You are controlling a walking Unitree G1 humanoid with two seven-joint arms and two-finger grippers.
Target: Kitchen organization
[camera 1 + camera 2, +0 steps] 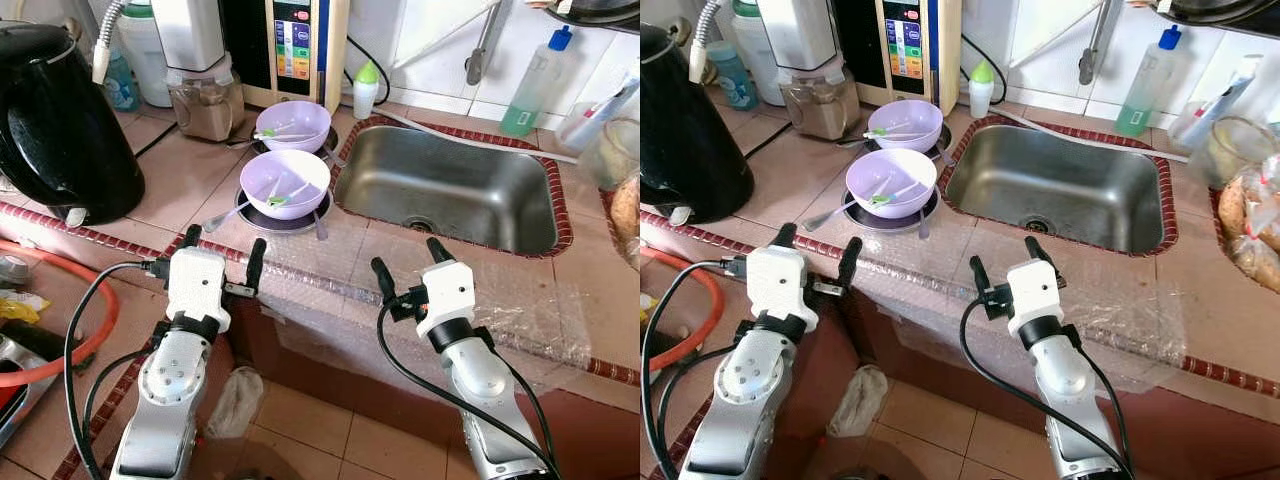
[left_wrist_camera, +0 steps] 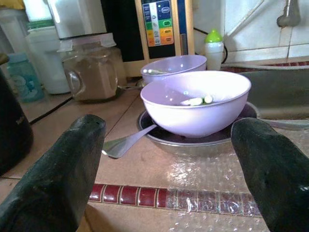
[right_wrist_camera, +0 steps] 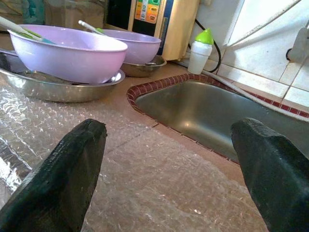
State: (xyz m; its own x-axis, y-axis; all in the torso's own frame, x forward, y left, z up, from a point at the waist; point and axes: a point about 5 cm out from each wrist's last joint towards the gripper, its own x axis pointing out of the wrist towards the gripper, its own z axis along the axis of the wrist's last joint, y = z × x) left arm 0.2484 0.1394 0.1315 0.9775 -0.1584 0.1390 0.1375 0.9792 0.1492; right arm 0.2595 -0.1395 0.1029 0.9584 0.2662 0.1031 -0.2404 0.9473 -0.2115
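Across the tiled worktop [image 1: 190, 175] a steel sink [image 1: 450, 185] sat at the right. Beside its left rim, two lilac bowls [image 1: 285, 183] stood on metal plates, each holding what looked like spoons. Left tool [image 1: 222, 252] and right tool [image 1: 411, 258] hovered at the near edge, fingers apart, empty.

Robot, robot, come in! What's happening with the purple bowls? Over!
Left gripper open, facing near purple bowl. Right gripper open, near sink. Both bowls untouched on metal plates. Spoon lies beside near bowl.
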